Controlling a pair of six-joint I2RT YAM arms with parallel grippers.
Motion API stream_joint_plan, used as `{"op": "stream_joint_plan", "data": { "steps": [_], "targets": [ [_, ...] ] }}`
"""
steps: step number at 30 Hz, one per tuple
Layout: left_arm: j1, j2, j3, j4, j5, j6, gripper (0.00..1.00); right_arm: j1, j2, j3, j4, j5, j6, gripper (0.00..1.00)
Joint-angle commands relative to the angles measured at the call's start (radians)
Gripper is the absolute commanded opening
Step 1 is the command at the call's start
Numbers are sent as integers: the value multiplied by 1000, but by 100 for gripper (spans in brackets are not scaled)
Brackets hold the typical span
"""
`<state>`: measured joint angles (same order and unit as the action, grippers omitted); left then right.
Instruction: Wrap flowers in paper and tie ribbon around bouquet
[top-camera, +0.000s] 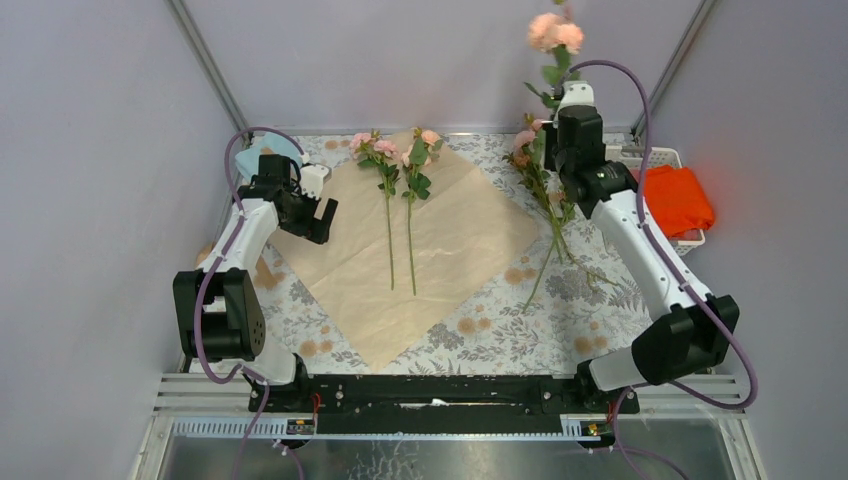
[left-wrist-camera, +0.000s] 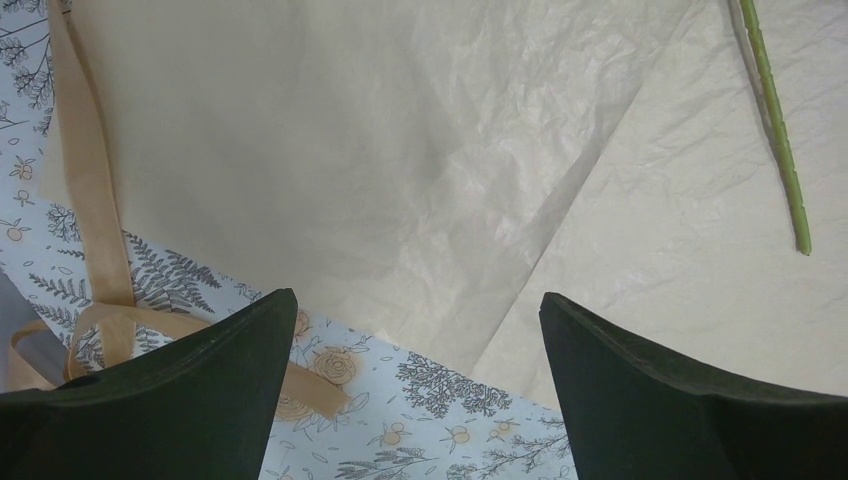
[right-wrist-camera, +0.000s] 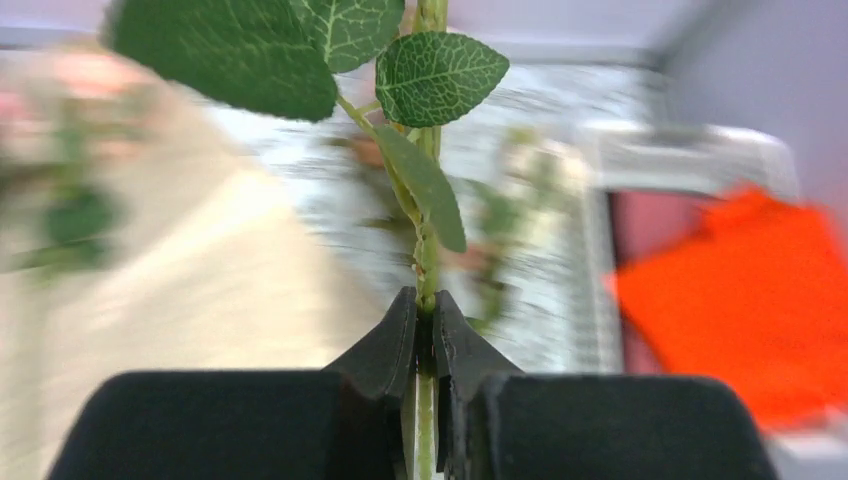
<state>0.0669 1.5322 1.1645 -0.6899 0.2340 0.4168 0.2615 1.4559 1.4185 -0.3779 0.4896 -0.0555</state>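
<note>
The right gripper (right-wrist-camera: 425, 310), its jaws pinched narrow on a green stem, holds a single pink rose (top-camera: 555, 32) upright over the far right of the table, blossom at the top and long axis vertical. The peach wrapping paper (top-camera: 440, 260) is one sheet spread as a diamond on the floral tablecloth (top-camera: 500, 335). It lies to that gripper's left, toward the middle of the table. Two laid roses (top-camera: 400, 200) rest on it just beside each other, with their stems running far to near and their blossoms at the sheet's far corner. Placing the held flower there looks to call for a carry leftward and a tilt from vertical until it lies parallel with that pair. Between the right arm and the paper's right corner lies a loose bunch (top-camera: 548, 205) of more roses; at least two stems show, but the exact count cannot be told. The left gripper (left-wrist-camera: 415, 305) hangs with its jaws wide and empty over the sheet's left corner, which makes it the nearer arm to the paper. The single tan ribbon (left-wrist-camera: 95, 200) loops limply on the tablecloth along that edge. An orange cloth (top-camera: 680, 198) sits in a white basket (top-camera: 690, 240) at far right.
</note>
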Motion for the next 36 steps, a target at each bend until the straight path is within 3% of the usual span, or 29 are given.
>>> {"op": "stream_joint_plan", "data": {
  "steps": [1, 3, 6, 10, 13, 14, 16, 17, 21, 23, 25, 29, 33, 36],
  "targets": [
    [-2, 9, 31, -7, 25, -22, 99, 98, 2, -24, 251, -609, 298, 0],
    [-2, 10, 32, -8, 22, -26, 99, 230, 106, -2, 396, -680, 393, 0],
    [-2, 4, 31, -25, 30, -22, 99, 381, 361, 184, 398, -685, 469, 0],
    [-2, -13, 16, -23, 34, -13, 99, 448, 631, 383, 384, -656, 599, 0],
    [-2, -3, 15, -22, 37, -13, 99, 470, 753, 471, 325, -557, 597, 1],
    [-2, 2, 17, -22, 37, -12, 99, 469, 782, 495, 305, -553, 586, 11],
    [-2, 13, 22, -22, 30, -14, 99, 467, 805, 553, 208, -533, 533, 44],
    [-2, 15, 23, -22, 27, -15, 99, 467, 793, 564, 172, -509, 492, 52],
    [-1, 21, 14, -22, 28, -11, 99, 401, 603, 443, 118, -414, 288, 68],
    [-2, 22, 12, -22, 32, -8, 99, 318, 515, 340, 53, -440, 196, 71],
    [-2, 26, 13, -22, 32, -7, 99, 228, 462, 247, -20, -355, 138, 73],
    [-2, 35, 24, -22, 29, -9, 99, 42, 480, 179, -187, -229, 109, 75],
    [-1, 35, 24, -23, 27, -14, 99, -43, 511, 133, -164, -213, 82, 79],
    [-2, 27, 18, -23, 18, -13, 99, -69, 564, 150, -143, -198, 61, 73]
  ]
}}
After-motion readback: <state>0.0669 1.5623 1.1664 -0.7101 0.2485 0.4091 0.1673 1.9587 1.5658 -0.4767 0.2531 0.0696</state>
